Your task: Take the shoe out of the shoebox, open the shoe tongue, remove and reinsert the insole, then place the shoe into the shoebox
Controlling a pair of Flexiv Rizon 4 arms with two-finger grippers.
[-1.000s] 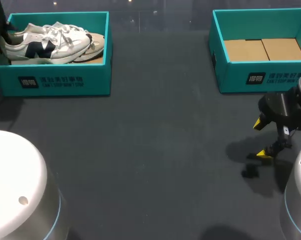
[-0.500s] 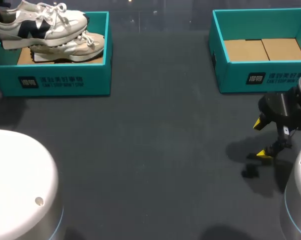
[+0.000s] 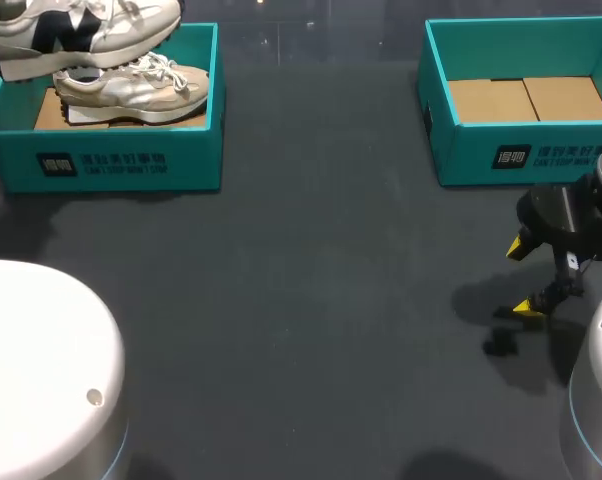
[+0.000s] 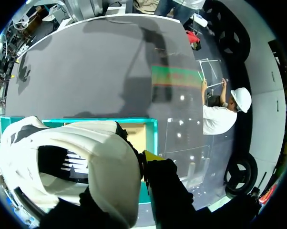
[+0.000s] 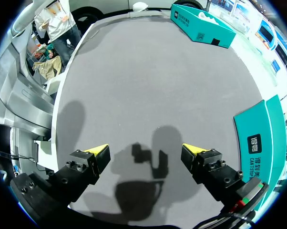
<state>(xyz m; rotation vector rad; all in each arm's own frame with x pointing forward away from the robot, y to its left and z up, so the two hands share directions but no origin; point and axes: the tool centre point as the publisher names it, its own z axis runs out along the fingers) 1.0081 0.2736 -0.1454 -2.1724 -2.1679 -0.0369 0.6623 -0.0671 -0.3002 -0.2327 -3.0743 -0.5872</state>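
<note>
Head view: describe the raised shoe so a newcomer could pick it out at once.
Find the teal shoebox at the table's far left. Two sneakers are there; the raised shoe is white with a dark side mark and hangs above the rim, while the beige shoe lies inside.

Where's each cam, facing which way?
Head: fixed above and behind, facing down on the table; right gripper shows.
Left wrist: wrist-mounted, facing down past the lifted shoe to the left box; left gripper shows.
Right wrist: wrist-mounted, facing the table; open fingers show.
Shared: head and left wrist see lifted shoe, left box.
</note>
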